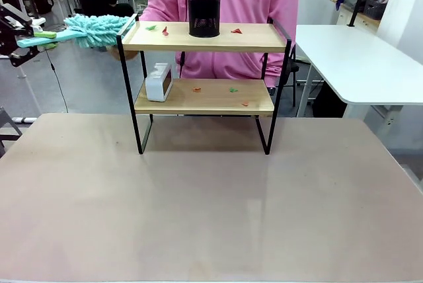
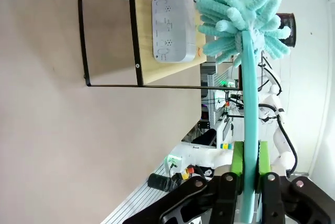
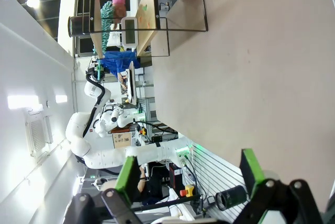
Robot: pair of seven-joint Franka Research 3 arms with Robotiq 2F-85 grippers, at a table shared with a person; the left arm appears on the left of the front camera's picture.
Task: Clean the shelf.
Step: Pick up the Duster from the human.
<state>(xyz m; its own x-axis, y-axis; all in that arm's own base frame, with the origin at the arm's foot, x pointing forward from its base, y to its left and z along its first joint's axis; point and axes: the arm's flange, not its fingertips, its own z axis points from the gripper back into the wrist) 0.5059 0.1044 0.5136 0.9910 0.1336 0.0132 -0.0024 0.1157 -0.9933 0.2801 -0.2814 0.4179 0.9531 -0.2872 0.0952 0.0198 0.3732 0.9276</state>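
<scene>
The duster (image 1: 99, 30) is clamped in the left gripper (image 1: 41, 37) at the shelf's (image 1: 205, 46) left end. Scraps (image 1: 236, 30) lie unswept on both boards. The right gripper (image 3: 188, 174) is held wide.

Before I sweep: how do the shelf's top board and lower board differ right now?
The top board carries a black mesh cup; the lower board carries a white device at its left end. The duster hovers by the top board's left rail, above the lower board. Both are light wood strewn with red and green scraps.
</scene>
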